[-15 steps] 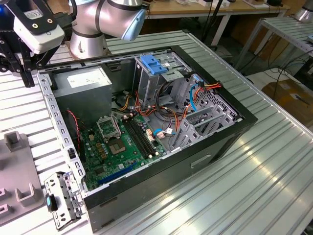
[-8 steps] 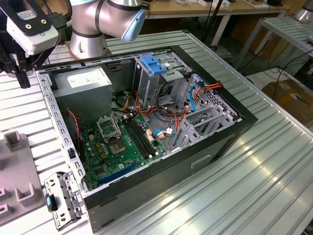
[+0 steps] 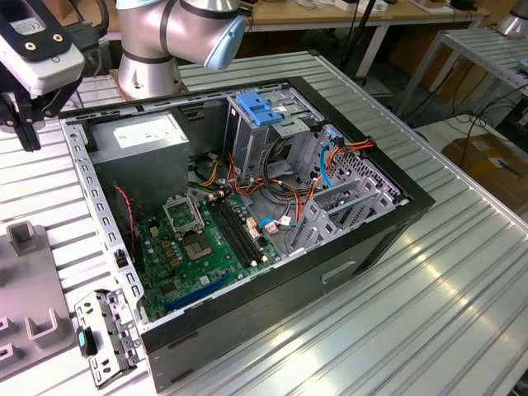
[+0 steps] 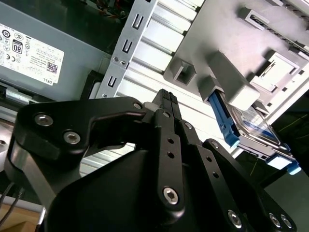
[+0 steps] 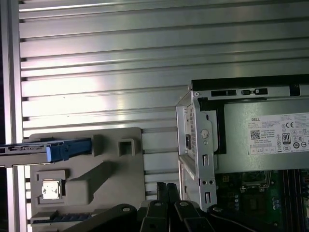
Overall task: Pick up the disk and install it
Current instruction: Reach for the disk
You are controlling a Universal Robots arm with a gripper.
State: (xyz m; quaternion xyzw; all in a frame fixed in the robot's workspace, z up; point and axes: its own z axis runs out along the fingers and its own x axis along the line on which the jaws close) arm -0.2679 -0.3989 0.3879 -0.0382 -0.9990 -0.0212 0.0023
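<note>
table point(image 5: 120, 58): one; shiny ribbed aluminium slats.
computer case point(image 3: 264, 318): one; black box, side open, in the middle of the table.
fixture point(image 5: 128, 183): one; matte grey moulded plate with raised blocks and square pockets, lying on the table just beside the computer case.
disk point(image 4: 255, 126): one; flat silver-grey metal rectangle framed by a blue plastic carrier, standing on edge in a slot of the fixture, outside the computer case.
gripper point(image 4: 166, 96): one; black, two jointed fingers pressed together with nothing between them, apart from the disk.
power supply point(image 3: 140, 144): one; grey sheet-metal box with a white label, inside the computer case, toward the exterior view's left.
motherboard point(image 3: 206, 239): one; green board lying flat.
blue bracket point(image 3: 260, 107): one; moulded plastic atop the grey metal drive bay point(image 3: 247, 144).
</note>
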